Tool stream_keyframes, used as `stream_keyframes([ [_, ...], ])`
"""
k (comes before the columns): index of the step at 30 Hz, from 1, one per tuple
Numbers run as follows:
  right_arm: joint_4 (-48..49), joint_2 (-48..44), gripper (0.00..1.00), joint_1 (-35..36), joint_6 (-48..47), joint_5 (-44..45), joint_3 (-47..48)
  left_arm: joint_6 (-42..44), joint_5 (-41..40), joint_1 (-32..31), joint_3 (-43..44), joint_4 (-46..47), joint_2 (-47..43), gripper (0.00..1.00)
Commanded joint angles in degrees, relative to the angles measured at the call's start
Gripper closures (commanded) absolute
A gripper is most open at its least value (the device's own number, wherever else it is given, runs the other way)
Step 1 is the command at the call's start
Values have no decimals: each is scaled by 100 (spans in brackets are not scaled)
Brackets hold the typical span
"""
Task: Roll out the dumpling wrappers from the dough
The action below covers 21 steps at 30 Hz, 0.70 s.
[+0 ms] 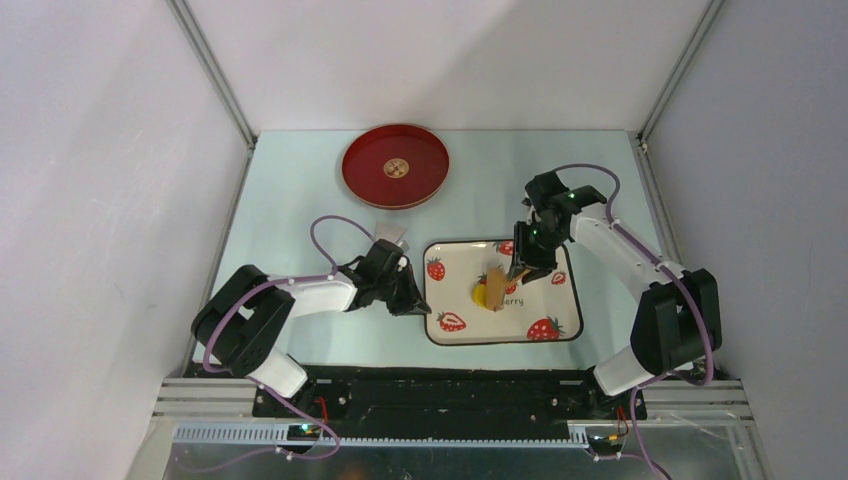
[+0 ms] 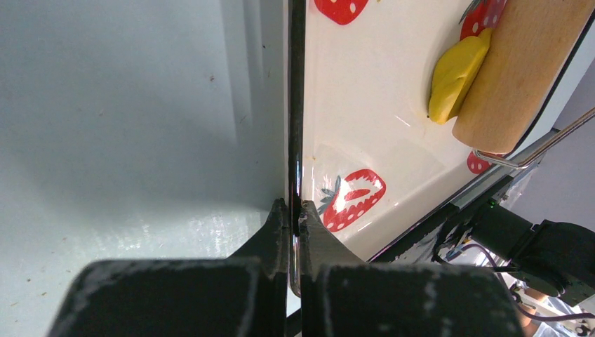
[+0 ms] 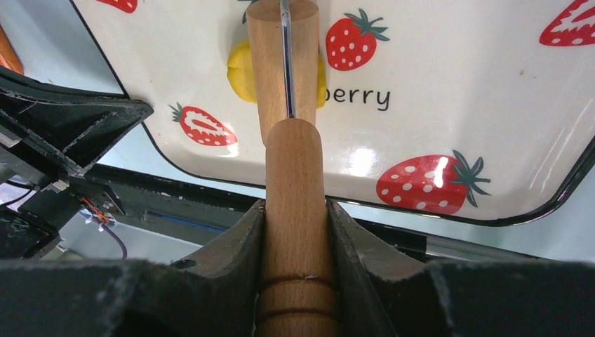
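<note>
The yellow dough (image 1: 481, 294) lies on the strawberry tray (image 1: 545, 300), partly under the wooden roller (image 1: 496, 286). It also shows in the left wrist view (image 2: 456, 74) and the right wrist view (image 3: 238, 70) beside the roller head (image 3: 281, 63). My right gripper (image 3: 295, 210) is shut on the roller's wooden handle (image 3: 295, 182) and holds the roller head on the dough. My left gripper (image 2: 295, 208) is shut on the tray's black left rim (image 2: 295, 105). No round wrapper discs show.
A round red tray (image 1: 395, 166) stands at the back left of the pale blue table. A small clear scrap (image 1: 391, 234) lies near the left arm. Grey walls close in both sides.
</note>
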Motion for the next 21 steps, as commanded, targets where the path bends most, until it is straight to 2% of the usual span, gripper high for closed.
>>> stream_keyframes([
  [1,-229,461,100,-73,-38,1161,-698,86,-317,-65,-108,-468,245,100],
  [10,-381,321,100,-322,-169,1570,-716,86,-314,-67,-99,-480,255,100],
  [21,-504,-35,100,-831,-434,1648,-753,86,-310,-67,-99,-474,252,100],
])
